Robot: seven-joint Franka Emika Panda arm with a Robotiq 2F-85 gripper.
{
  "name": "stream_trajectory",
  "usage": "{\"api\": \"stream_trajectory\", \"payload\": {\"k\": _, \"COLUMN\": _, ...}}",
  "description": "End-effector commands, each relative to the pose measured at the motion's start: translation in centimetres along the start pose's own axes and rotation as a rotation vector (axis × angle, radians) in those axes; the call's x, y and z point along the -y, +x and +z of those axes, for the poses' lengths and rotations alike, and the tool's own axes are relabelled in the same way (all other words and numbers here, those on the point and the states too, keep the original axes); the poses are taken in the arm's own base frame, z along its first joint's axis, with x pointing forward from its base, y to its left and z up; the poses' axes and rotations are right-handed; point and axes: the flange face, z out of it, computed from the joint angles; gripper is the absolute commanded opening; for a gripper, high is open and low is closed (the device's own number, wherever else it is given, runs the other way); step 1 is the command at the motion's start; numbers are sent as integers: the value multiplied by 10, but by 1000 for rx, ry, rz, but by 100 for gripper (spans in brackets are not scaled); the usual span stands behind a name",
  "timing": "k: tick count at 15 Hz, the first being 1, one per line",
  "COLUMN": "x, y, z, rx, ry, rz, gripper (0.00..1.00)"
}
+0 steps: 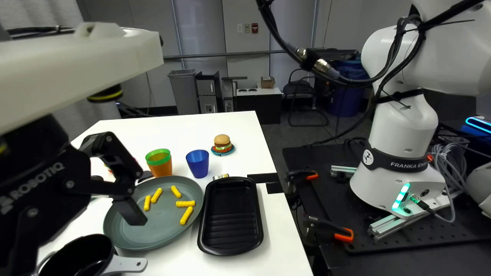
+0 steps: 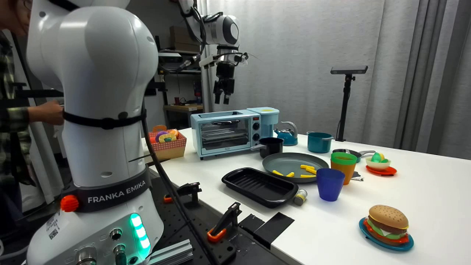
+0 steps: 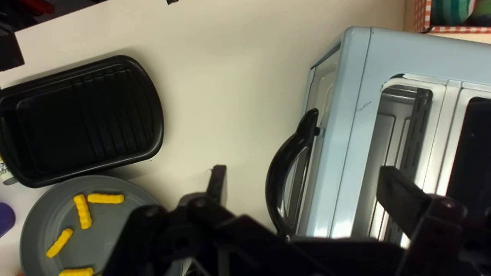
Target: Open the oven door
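The light blue toaster oven [image 2: 225, 115] stands at the far side of the table in an exterior view. Its glass door [image 2: 225, 135] is shut, with a black curved handle [image 2: 226, 123] near the top edge. The oven also shows in the wrist view [image 3: 351, 126], with the handle [image 3: 273, 180] between the fingers as seen from above. My gripper [image 3: 302, 184] is open and empty, fingers pointing down. In an exterior view the gripper [image 2: 222, 99] hangs above the oven, apart from it. The oven is out of view in the exterior view that shows the gripper close up.
A black pot [image 2: 273, 148] stands close to the oven's front right. A grey plate [image 2: 270, 162] with yellow sticks and a black baking pan [image 2: 254, 188] lie in front. A checkered basket [image 2: 167, 150] stands left of the oven, a blue kettle [image 2: 287, 137] right of it.
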Motion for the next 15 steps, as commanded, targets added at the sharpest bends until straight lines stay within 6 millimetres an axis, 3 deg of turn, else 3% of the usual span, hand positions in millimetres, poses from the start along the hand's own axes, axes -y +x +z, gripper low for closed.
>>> {"api": "stream_trajectory", "payload": {"k": 1, "x": 0, "y": 0, "z": -1, "rx": 1, "ry": -1, "rz": 1, "gripper": 100}}
{"api": "stream_trajectory", "payload": {"k": 8, "x": 1, "y": 0, "z": -1, "rx": 0, "ry": 0, "rz": 2, "gripper": 100}}
{"api": "stream_trajectory", "payload": {"k": 15, "x": -19, "y": 15, "z": -1, "rx": -1, "ry": 0, "rz": 46, "gripper": 100}}
